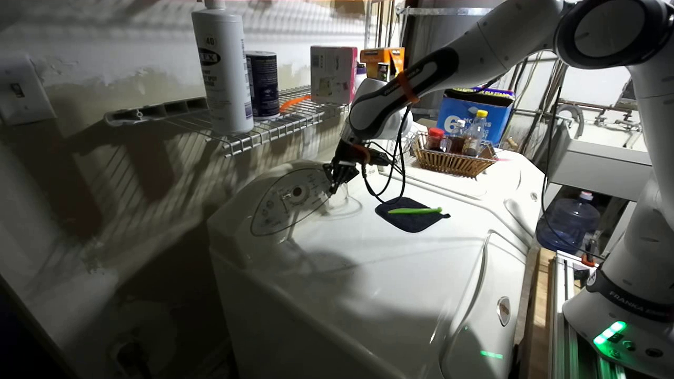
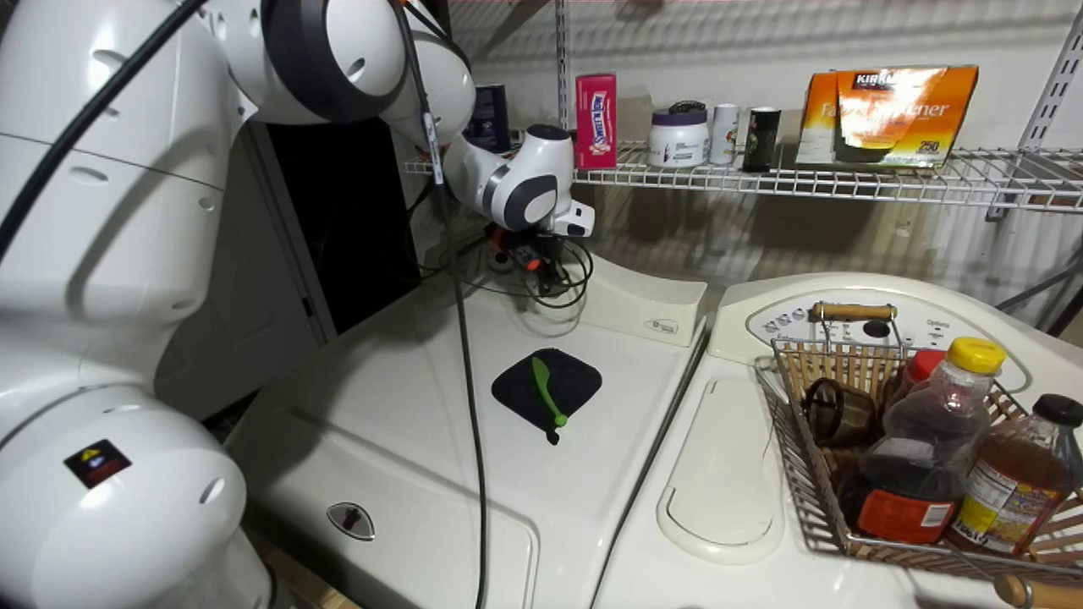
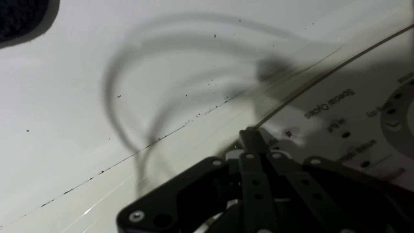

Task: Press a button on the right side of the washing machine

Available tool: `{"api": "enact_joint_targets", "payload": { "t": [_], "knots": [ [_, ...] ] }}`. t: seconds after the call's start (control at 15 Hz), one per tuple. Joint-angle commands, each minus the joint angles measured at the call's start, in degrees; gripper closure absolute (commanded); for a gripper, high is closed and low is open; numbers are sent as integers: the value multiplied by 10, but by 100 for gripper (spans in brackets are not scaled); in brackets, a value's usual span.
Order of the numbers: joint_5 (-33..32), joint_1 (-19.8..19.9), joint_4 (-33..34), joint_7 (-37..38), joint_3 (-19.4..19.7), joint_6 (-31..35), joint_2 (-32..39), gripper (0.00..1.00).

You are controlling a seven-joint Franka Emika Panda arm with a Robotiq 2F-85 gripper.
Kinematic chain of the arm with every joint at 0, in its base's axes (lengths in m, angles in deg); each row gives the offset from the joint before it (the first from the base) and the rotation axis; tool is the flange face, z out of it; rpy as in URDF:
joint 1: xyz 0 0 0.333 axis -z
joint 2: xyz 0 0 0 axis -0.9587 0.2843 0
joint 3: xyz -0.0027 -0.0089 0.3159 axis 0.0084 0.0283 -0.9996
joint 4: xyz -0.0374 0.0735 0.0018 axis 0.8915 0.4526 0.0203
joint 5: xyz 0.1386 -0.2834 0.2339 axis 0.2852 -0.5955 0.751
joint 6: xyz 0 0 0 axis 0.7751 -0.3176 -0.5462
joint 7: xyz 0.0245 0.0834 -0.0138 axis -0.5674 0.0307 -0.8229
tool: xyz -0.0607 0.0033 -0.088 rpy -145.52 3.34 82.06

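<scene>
- Can see the washer [image 1: 421, 273] in both exterior views, beside the neighbouring machine [image 2: 761, 588], cut off by the lower edge.
- Can make out its oval panel [image 1: 274, 210] and dial [image 1: 297, 191] in an exterior view; largely screened in an exterior view by the arm [image 2: 152, 220].
- Low in the wrist view, can see the gripper [image 3: 254, 139] with fingertips [image 3: 251, 141] together, over the panel's outline, near the end facing the neighbouring machine.
- Cannot tell contact with the panel from a slight gap.
- Can read "Special Cycles" in the wrist view, nearly upside down; hard to decipher the smaller lettering [image 3: 336, 124]. Can see just part of the dial there, at the right edge.
- Can see the dark patch [image 2: 579, 381] with a green stick [image 2: 546, 389] on top; just a corner in the wrist view.
- Can see the basket [image 2: 808, 465] cut off at the right edge in an exterior view, partly covering the neighbouring machine's controls [image 2: 918, 317].
</scene>
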Motion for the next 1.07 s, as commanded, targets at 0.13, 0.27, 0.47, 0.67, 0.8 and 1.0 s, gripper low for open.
{"api": "enact_joint_targets", "payload": {
  "t": [0.13, 0.27, 0.47, 0.67, 0.8, 1.0],
  "knots": [
    [-2, -7, 61, 10, 0, 106, 73, 100],
    [1, -4, 67, 6, -3, 107, 78, 100],
    [-22, -10, 58, 11, 6, 42, 64, 100],
    [-35, -8, 6, -11, 0, -17, 8, 100],
    [-21, 7, -43, -56, -22, -46, -39, 72],
    [-51, -11, -118, -69, -16, -80, -106, 53]
  ]
}}
